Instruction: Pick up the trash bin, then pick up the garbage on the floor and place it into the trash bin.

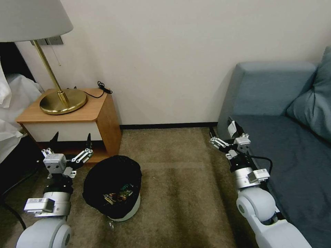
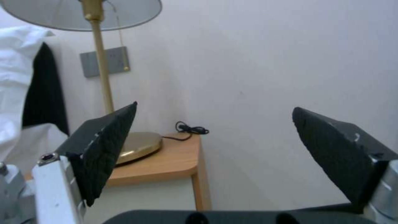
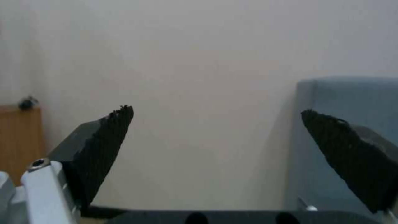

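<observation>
The trash bin is white with a black bag over its rim and stands on the carpet near the nightstand's corner. Inside it lies garbage, a shiny colourful wrapper. A small clear item lies on the carpet at the bin's near side; I cannot tell what it is. My left gripper hangs open and empty just left of the bin, above rim height. Over by the sofa's edge, far from the bin, my right gripper is open and holds nothing.
A wooden nightstand carries a brass lamp and a black cable. White bedding lies at the left, a blue sofa at the right. Open carpet stretches between bin and sofa.
</observation>
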